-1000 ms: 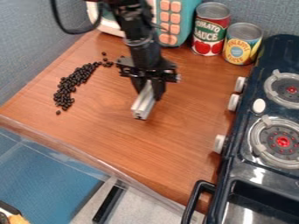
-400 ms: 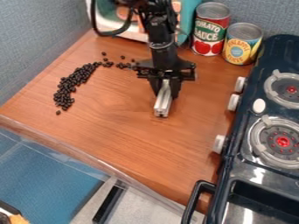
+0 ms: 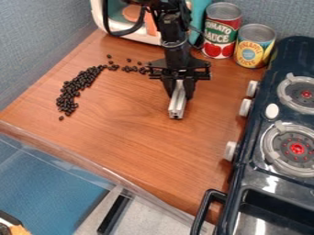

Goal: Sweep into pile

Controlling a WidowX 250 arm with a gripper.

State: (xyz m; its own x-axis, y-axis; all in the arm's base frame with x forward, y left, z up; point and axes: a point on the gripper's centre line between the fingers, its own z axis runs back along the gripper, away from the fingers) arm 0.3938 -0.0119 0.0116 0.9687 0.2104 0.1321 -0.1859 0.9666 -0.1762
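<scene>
My gripper (image 3: 180, 90) hangs over the middle of the wooden counter, shut on a silver-grey metal bar (image 3: 177, 103) that sticks out toward the front. Black beans (image 3: 76, 87) lie in a curved band on the left part of the counter, thickest along its left side. From the band's upper end, a thin line of scattered beans (image 3: 129, 69) runs right, as far as the gripper's left side. A few single beans sit a little apart, one below the band's lower end. The bar is to the right of the main band, apart from it.
Behind the arm stands a teal and white toy appliance (image 3: 199, 18). A tomato sauce can (image 3: 220, 31) and a pineapple can (image 3: 254, 46) are at the back right. The dark toy stove (image 3: 257, 170) lines the right side, its knobs facing the wooden counter (image 3: 135, 147).
The gripper has moved right with the bar, then slightly back toward the cans. More scattered beans at the band's upper right are uncovered. The main bean band has not moved.
</scene>
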